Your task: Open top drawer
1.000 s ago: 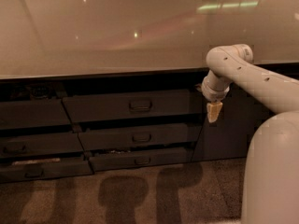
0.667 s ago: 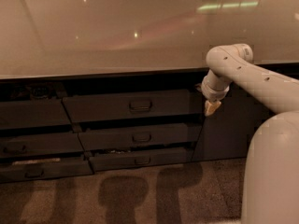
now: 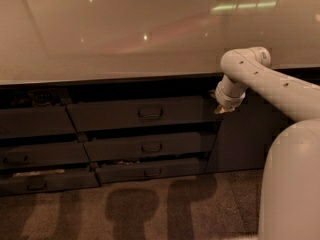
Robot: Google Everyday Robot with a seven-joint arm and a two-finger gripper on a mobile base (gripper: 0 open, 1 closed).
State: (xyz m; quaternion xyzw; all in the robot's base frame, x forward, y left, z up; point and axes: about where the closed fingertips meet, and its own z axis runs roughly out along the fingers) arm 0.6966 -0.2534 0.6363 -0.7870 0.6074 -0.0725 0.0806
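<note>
Pale counter (image 3: 125, 39) spans the far side; directly beneath sits the top drawer (image 3: 105, 115), long axis left to right. Gripper (image 3: 223, 109) hangs at its right end, spread not discernible. Drawer pull (image 3: 150, 113) lies well left of gripper

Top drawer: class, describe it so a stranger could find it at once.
Start at the pale counter; a stack of dark drawers sits below it. The top drawer, with the gripper at its right end, is the highest one, wider and taller than the two beneath.
</note>
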